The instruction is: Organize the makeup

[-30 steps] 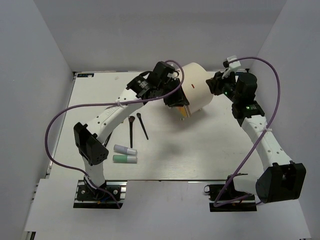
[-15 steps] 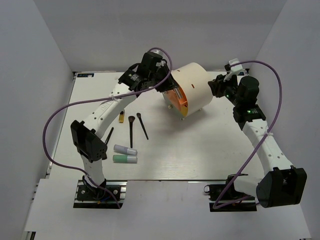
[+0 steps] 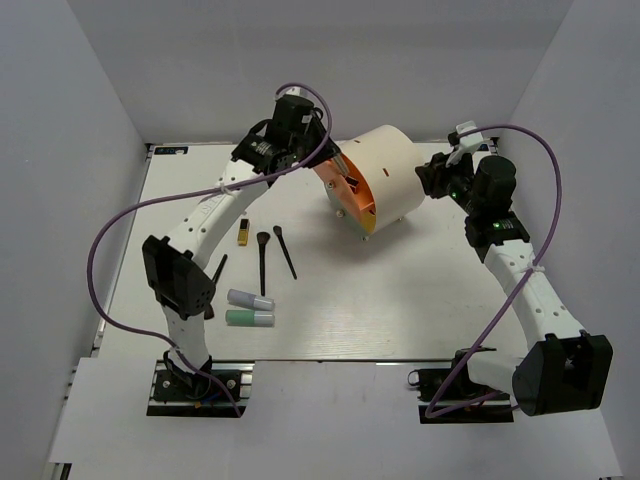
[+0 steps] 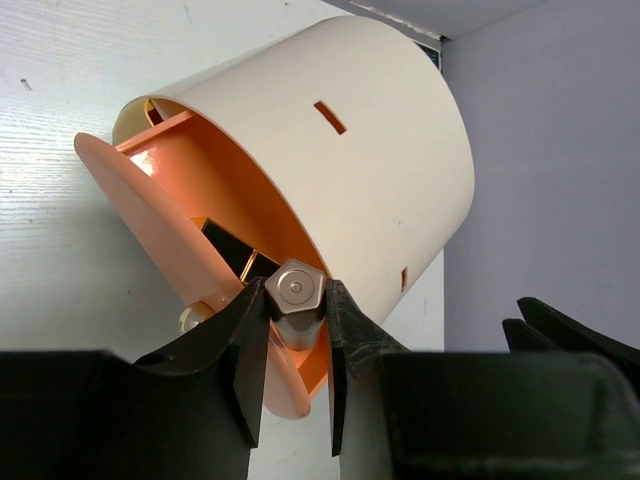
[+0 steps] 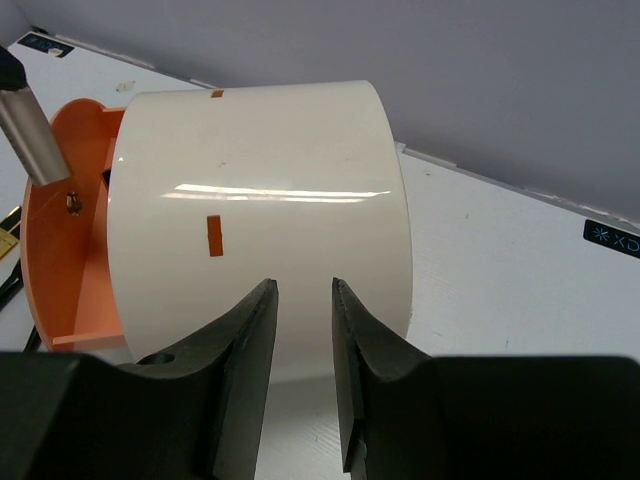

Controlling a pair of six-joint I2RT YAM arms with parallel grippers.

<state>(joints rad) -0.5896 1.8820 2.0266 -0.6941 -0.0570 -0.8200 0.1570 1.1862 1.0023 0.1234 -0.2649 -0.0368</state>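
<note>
Cream drum [image 3: 390, 170] sits mid-back, blocking both grippers. My L gripper [image 4: 296, 302], w/ lipstick tube [image 4: 295, 288], has only the gap betw. orange flap [image 4: 150, 230] and drum shell. R gripper [image 5: 303, 287] faces drum wall. Table [image 3: 420, 290] front-right is bare. Brushes [image 3: 262, 262], pastel tubes [image 3: 250, 299] clutter front-left.

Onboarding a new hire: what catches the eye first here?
The big cream drum with its orange inside, tipped on its side at the far middle of the table. The left gripper holds a metallic lipstick tube at its open mouth; brushes and two pastel tubes lie near-left.
</note>
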